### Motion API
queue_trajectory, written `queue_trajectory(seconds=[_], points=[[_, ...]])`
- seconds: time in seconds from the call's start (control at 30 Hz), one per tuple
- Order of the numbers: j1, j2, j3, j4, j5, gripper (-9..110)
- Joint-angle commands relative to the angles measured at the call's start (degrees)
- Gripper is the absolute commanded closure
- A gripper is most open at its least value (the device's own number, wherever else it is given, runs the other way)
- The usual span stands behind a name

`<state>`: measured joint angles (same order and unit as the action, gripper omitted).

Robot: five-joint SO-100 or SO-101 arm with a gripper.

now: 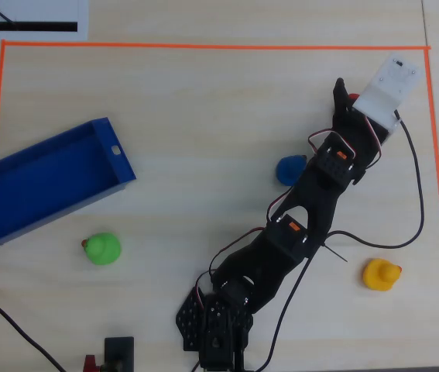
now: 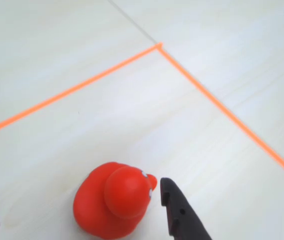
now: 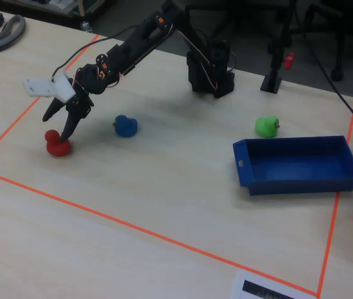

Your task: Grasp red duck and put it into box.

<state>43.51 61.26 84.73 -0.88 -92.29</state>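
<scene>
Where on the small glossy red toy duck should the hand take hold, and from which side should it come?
Best around the wide rounded body of the small glossy red toy duck, low, below its head. It stands upright on the pale wooden table, so coming from above suits it. In the wrist view the open hand already has one finger beside the beak and the other on the far side, so closing there should probably hold.

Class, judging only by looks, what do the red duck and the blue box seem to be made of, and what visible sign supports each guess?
Red duck: probably soft rubber or vinyl, smooth and slightly glossy, with rounded moulded forms and soft highlights.

Blue box: likely rigid plastic, since its thin, straight walls show an even colour and a dull sheen; painted card cannot be ruled out.
</scene>
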Motion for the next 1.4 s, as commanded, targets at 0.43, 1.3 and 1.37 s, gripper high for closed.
queue_trajectory(seconds=[0.43, 1.3, 1.37], points=[[2.29, -12.39, -15.56, 2.90, 1.41, 60], [2.20, -19.78, -22.24, 6.94, 3.78, 101], [2.29, -18.19, -21.09, 5.62, 5.62, 101]])
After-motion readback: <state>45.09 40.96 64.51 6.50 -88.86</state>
